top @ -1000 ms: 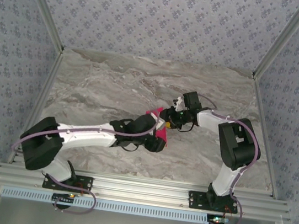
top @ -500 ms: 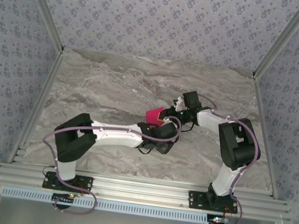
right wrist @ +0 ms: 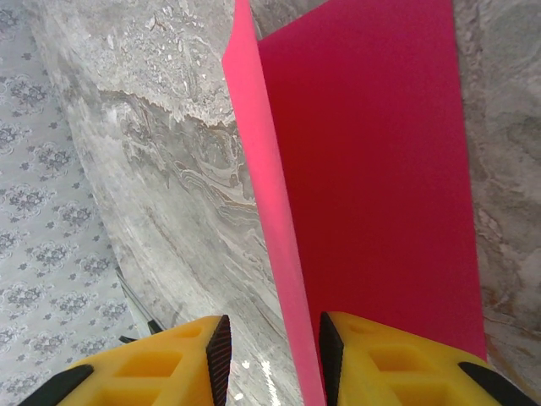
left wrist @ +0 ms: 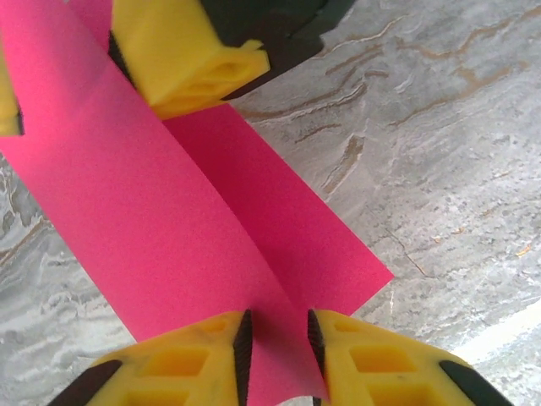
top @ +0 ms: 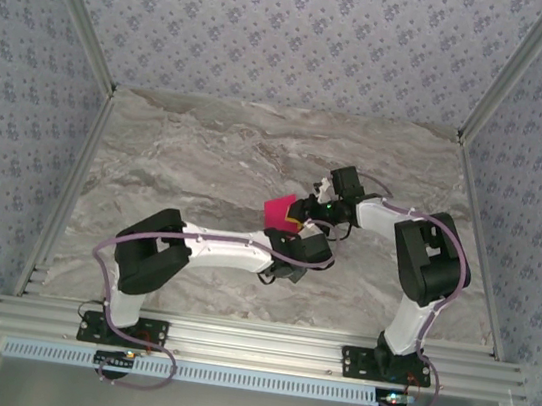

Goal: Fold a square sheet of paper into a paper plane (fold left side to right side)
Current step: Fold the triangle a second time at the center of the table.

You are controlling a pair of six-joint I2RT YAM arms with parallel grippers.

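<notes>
Meeting point: both white arms reach in over the grey marbled tabletop [top: 186,161] and converge right of its centre, wrists almost touching.
Paper: the thin magenta-pink sheet of paper [left wrist: 169,220] sits between the two grippers, folded along one straight crease into two long panels.
Lie of the paper: in the right wrist view one panel spreads broad and low over the stone while the other stands up on edge. Whether the low panel rests on the tabletop cannot be told.
Left gripper: the left gripper [left wrist: 276,338] has its yellow fingers on either side of the near end of the crease. The jaws are drawn in narrow, and pink fills the slit between the black pads. Whether they are pinching the paper cannot be told.
Right gripper: the right gripper [right wrist: 273,347] straddles the upright panel at the opposite end. Its jaws are parted, with the paper against the inner face of one finger and bare stone showing between it and the other pad.
Seen from the left wrist: one of the right gripper's yellow fingers [left wrist: 182,51] sits on the far end of the sheet.
</notes>
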